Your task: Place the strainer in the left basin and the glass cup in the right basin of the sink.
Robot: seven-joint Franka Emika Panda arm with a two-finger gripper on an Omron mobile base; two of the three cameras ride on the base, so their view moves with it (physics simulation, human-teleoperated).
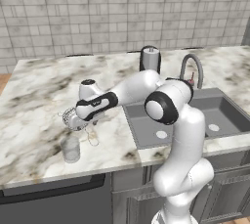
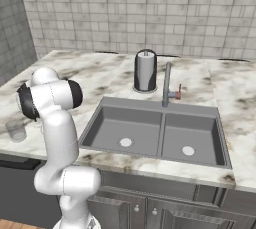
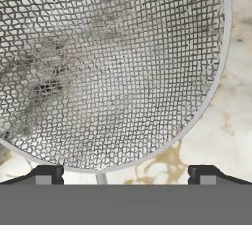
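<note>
Item: strainer (image 1: 72,118), silvery wire-mesh bowl with thin wire handle. Location: lying on the marble desk (image 1: 34,96), well to the left of the sink (image 2: 155,132), not yet in the left basin (image 2: 122,129). In the left base view the handle is trailing from the bowl toward the front edge of the desk and slightly rightward, so the long axis is running roughly front to back.

Item: pincer (image 3: 125,174). State: jaws standing wide apart, holding nothing. Position: hanging directly over the strainer; in the hand view the mesh bowl (image 3: 103,67) is sitting close ahead of the two dark tips, its rim arcing between them and the root of the handle showing just beside the left tip. Judgement: the coming move is turning on this relation, with the rim lying between the tips, a short descent should be putting one finger either side of it near the handle.

Item: glass cup (image 1: 71,149), clear tumbler. Location: standing upright on the desk, near the strainer on its front side, apart from it. Destination pending: right basin (image 2: 189,139).
</note>
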